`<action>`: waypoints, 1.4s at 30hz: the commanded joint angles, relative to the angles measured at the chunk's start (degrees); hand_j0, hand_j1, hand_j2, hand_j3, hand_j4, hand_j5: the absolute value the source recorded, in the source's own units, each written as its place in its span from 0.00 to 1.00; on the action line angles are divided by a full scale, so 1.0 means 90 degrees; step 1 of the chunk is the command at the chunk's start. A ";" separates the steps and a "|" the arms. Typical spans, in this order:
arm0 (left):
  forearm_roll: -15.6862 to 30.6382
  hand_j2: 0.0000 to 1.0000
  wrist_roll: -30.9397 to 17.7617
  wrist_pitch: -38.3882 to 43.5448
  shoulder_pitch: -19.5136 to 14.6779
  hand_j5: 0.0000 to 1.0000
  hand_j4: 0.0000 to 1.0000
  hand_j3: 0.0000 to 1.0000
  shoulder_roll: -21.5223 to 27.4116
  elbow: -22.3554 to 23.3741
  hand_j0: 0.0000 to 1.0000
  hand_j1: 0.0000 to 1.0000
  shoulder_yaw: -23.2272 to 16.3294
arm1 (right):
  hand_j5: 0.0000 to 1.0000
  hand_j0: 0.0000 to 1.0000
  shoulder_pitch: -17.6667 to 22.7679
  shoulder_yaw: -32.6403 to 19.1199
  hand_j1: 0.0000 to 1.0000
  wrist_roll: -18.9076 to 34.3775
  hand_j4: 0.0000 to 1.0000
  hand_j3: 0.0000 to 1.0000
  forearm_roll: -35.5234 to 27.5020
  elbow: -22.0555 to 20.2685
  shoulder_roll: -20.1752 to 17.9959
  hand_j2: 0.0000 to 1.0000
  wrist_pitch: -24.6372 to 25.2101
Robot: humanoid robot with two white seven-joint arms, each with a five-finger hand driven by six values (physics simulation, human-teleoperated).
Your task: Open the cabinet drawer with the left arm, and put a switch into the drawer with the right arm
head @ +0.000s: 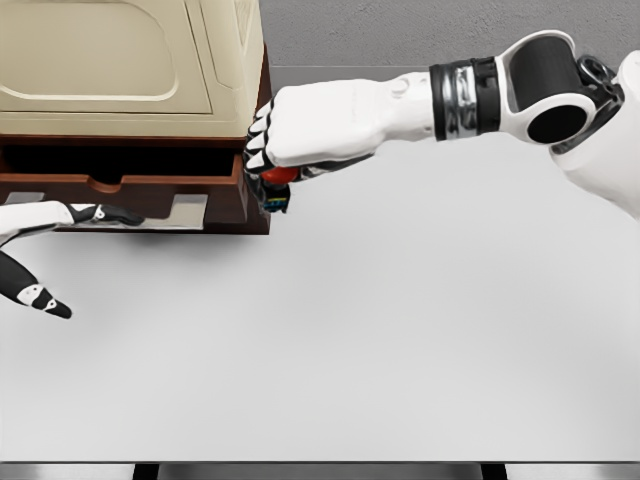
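A cream-topped cabinet [120,60] with a dark brown base stands at the upper left. Its brown drawer [130,190] is pulled out toward me. My right hand [275,150] reaches in from the right and hovers at the drawer's right front corner, fingers curled around a switch [277,180] with a red button and a dark body showing below the palm. My left hand [60,225] lies at the left edge just in front of the drawer, fingers spread and holding nothing.
The white table [380,340] stretches across the view, with its front edge near the bottom. A grey wall [400,30] runs behind the cabinet.
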 commanded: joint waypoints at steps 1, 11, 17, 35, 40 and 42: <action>-0.0032 1.00 0.0008 -0.0033 -0.0001 1.00 1.00 1.00 0.0120 0.0015 1.00 1.00 -0.0011 | 0.48 0.48 -0.0010 0.0019 0.48 -0.0003 0.48 0.48 -0.0052 0.0012 0.0139 0.48 0.0019; 0.0095 1.00 0.0008 -0.0082 0.0185 1.00 1.00 1.00 0.0433 0.0005 1.00 1.00 -0.0040 | 0.48 0.48 -0.0303 0.0107 0.48 -0.0003 0.48 0.48 -0.0062 0.0100 0.0608 0.48 0.0089; 0.0095 1.00 0.0008 -0.0317 0.0370 1.00 1.00 1.00 0.0628 0.0005 1.00 1.00 -0.0031 | 0.48 0.48 -0.0478 0.0136 0.48 -0.0003 0.48 0.48 -0.0062 0.0354 0.0862 0.48 0.0158; 0.0202 1.00 0.0008 -0.1097 0.0302 1.00 1.00 1.00 0.0589 0.0005 1.00 1.00 0.0546 | 0.48 0.48 -0.0771 0.0302 0.48 -0.0003 0.48 0.48 -0.0052 0.1789 0.1682 0.48 0.0245; 0.0242 1.00 0.0008 -0.1803 0.0253 1.00 1.00 1.00 0.0501 0.0005 1.00 1.00 0.0575 | 0.48 0.48 -0.0869 0.0439 0.48 -0.0003 0.48 0.48 -0.0023 0.2356 0.2014 0.48 0.0245; 0.0241 1.00 0.0008 -0.1803 0.0243 1.00 1.00 1.00 0.0413 0.0005 1.00 1.00 0.0585 | 0.48 0.48 -0.0898 0.0527 0.48 -0.0003 0.48 0.48 -0.0023 0.2590 0.2122 0.48 0.0245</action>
